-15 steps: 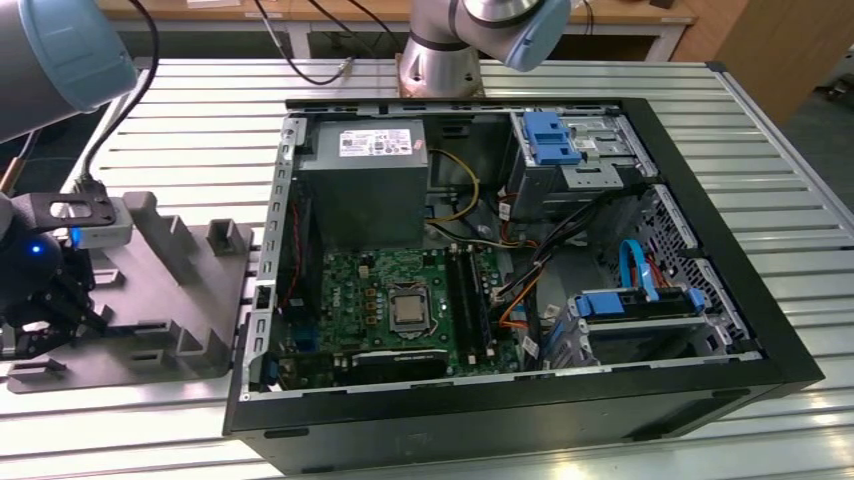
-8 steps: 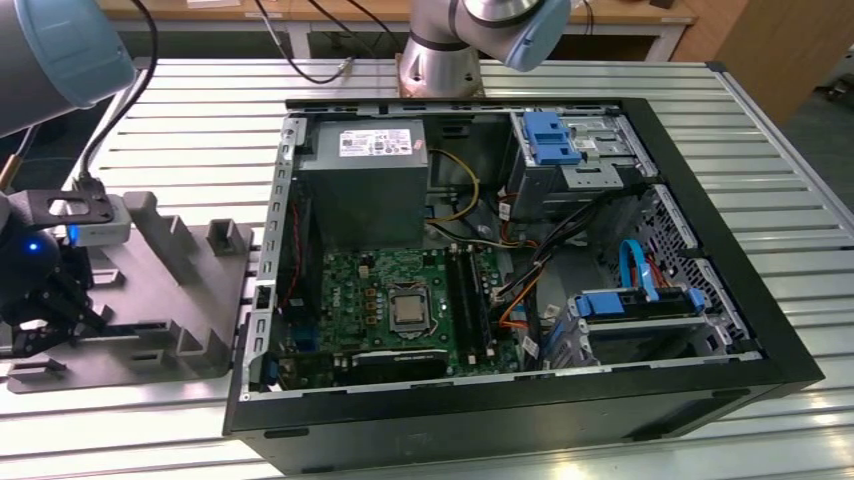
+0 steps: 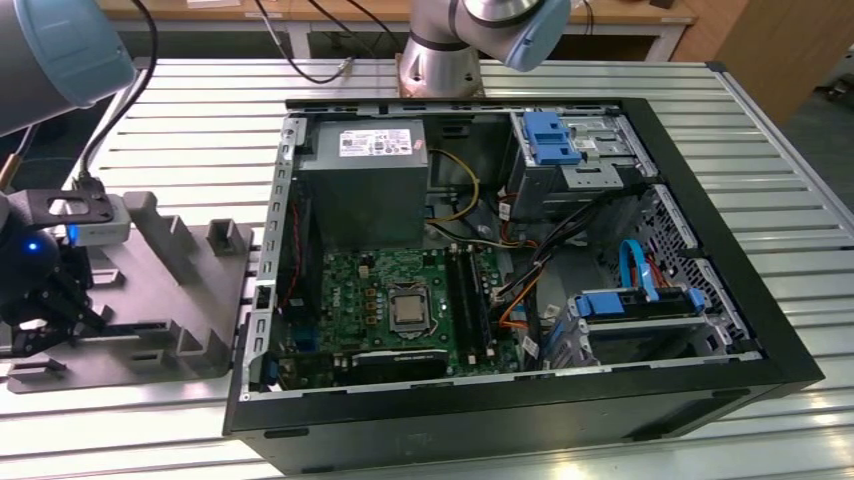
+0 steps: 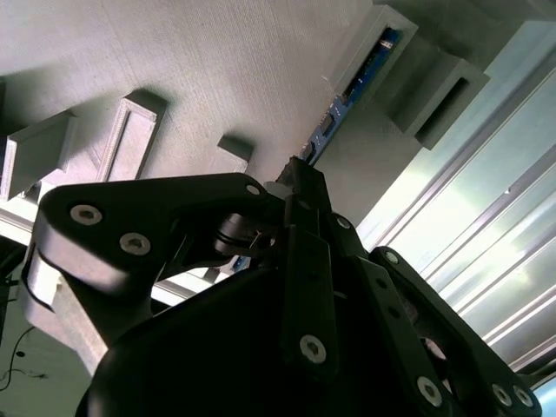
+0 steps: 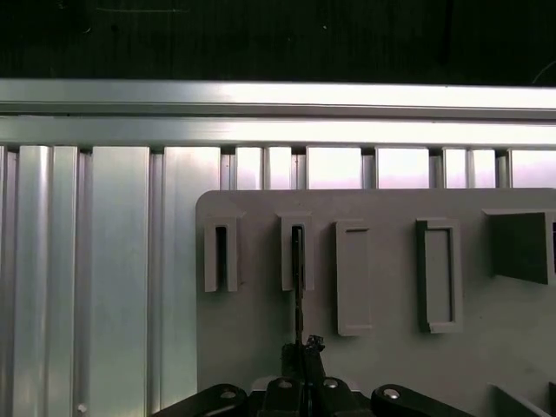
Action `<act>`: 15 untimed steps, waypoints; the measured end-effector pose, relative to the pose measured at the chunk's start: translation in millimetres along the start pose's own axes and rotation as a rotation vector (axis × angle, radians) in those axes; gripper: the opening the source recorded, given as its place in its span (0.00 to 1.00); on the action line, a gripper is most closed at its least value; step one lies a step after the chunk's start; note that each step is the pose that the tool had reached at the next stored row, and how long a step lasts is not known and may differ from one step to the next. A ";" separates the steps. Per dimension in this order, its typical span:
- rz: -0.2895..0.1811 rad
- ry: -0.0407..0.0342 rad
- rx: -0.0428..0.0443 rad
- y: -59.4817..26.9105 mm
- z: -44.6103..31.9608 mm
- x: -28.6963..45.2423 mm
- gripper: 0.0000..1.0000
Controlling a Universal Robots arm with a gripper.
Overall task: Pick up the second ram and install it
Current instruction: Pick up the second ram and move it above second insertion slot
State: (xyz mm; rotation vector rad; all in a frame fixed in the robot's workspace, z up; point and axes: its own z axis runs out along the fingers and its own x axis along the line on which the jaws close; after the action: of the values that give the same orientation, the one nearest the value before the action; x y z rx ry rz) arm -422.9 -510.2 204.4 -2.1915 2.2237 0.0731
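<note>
On grey fixture tray (image 3: 160, 290), exterior view's left: gripper (image 5: 302, 349) fingers drawn narrow, apparently pinching second ram (image 4: 354, 87); stick upright in holder slot, not yet lifted; motherboard (image 3: 354, 275) install undone.

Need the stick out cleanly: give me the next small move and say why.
Probably a short, straight lift away from the grey fixture. The gripper appears shut on the second ram, which stands on edge, seated in that fixture, so a straight pull should free it without twisting.
</note>
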 end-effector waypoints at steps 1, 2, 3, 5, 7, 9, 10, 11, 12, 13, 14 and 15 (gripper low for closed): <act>0.000 0.0001 0.0000 0.0 -0.1 0.0 0.11; 0.000 0.0000 0.0000 0.0 -0.1 0.0 0.11; 0.000 0.0000 0.0000 0.0 -0.2 0.0 0.11; 0.000 0.0004 -0.0005 0.1 -2.6 -0.1 0.11; 0.000 -0.0001 0.0001 0.2 -7.1 -0.3 0.11; 0.000 -0.0001 0.0000 0.3 -12.2 -0.6 0.11; 0.000 -0.0002 -0.0001 0.3 -14.6 -0.7 0.11; 0.000 -0.0003 -0.0001 0.4 -17.1 -0.8 0.11; 0.000 -0.0005 0.0000 0.4 -19.7 -1.0 0.11; 0.000 -0.0006 0.0000 0.5 -22.5 -1.1 0.11; 0.000 -0.0008 0.0001 0.5 -25.7 -1.2 0.11; 0.000 -0.0008 0.0000 0.6 -29.3 -1.4 0.11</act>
State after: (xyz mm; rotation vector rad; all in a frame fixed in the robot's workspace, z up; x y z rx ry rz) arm -422.9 -510.2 233.8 -2.1910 2.2233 0.0739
